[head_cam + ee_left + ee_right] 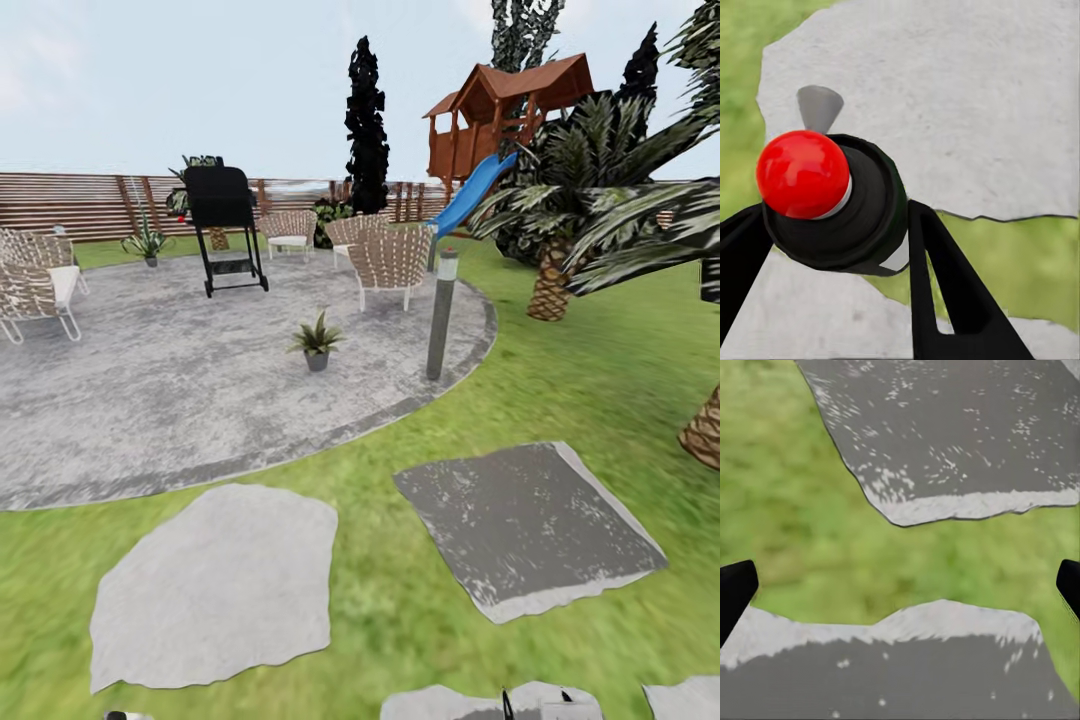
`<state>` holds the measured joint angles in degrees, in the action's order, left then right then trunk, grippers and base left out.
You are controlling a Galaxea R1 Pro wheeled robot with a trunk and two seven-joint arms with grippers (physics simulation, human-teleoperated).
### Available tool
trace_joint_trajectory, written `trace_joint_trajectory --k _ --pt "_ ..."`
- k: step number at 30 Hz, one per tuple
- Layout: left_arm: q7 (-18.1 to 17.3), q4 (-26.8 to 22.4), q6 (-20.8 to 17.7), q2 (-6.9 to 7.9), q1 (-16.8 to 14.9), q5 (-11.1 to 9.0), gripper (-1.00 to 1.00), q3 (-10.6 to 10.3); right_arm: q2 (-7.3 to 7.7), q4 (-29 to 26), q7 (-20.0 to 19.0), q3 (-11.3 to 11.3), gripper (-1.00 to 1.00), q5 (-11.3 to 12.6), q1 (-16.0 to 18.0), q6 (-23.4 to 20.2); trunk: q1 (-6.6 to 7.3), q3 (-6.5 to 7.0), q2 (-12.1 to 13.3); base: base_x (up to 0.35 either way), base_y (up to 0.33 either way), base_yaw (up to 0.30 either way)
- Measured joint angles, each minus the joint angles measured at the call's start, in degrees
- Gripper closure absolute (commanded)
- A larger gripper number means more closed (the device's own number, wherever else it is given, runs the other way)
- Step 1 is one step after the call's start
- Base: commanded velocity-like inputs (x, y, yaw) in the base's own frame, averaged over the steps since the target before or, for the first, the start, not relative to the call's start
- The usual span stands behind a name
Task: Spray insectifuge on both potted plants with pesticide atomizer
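pesticide atomizer (844, 202) sits between the two black fingers (945, 285) of the left end effector (832, 247), seen end-on from the left wrist camera: a dark round body with a red ball-like top facing the lens and a sliver of pale label at its side. the fingers lie close along both sides of the bottle, so the pick-up looks done, though actual contact on the far side is hard to confirm. beneath it are a pale stepping stone (967, 97) and grass.

the right end effector (900, 585) is spread wide and holds nothing; its dark fingertips sit at the two edges of the right wrist picture, over grass and a dark grey stepping stone (960, 427).

from the head camera, the garden lies ahead: a round grey patio (180, 390), a slatted fence (70, 205), wicker chairs (390, 262), a black grill (225, 225) and a grey bollard lamp (441, 315). one small potted plant (317, 343) stands on the patio near the lamp, well apart from the robot. a second potted plant (148, 243) stands at the far edge by the fence; it is too small to say surely that it is the other target.

as i judge it, spraying has not begun: no spray shows, and both plants are out of reach. what is left is the approach and covering each plant.
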<state>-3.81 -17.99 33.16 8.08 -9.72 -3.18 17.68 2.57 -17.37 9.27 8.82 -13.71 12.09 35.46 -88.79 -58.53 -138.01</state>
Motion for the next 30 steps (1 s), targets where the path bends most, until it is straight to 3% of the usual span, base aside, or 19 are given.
trace_joint_trajectory --k 12,30 --pt "0.0 0.0 0.0 0.01 0.0 -0.1 1.00 0.0 0.00 0.0 0.1 0.0 -1.00 0.0 0.0 0.0 0.00 1.01 0.0 0.339 0.000 0.000" --pt "0.0 0.0 0.0 0.01 0.0 -0.1 1.00 0.0 0.09 0.0 0.0 0.1 -1.00 0.0 0.0 0.1 0.00 1.08 0.0 0.339 0.000 0.000"
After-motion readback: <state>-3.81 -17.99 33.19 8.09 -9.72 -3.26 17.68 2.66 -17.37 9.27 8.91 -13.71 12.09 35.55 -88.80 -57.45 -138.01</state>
